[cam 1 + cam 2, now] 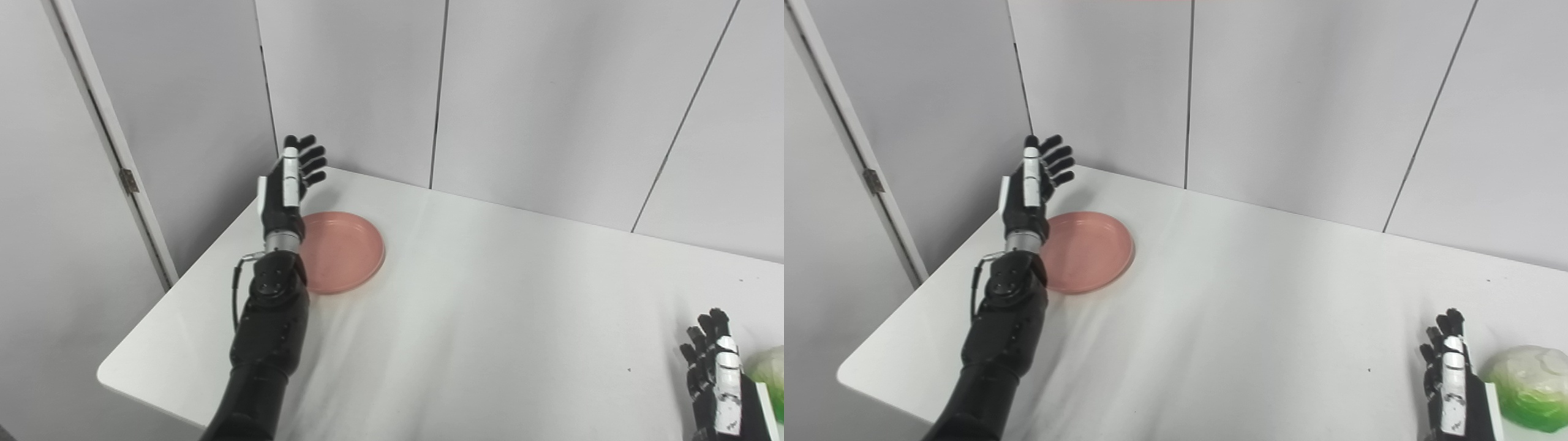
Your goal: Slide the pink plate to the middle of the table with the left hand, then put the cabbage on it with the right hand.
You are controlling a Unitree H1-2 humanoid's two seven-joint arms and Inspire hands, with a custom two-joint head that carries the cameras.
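Plate slide not yet begun — the black left hand is hovering open, fingers spread, above the far-left rim of the round pink plastic plate.

The plate is sitting near the left edge of the white table, so the hand is needing to drop beside it and push right, where room is lying wide open. The right hand is waiting open (holding nothing) just beside the pale green wrapped cabbage — close to the table's near-right edge.
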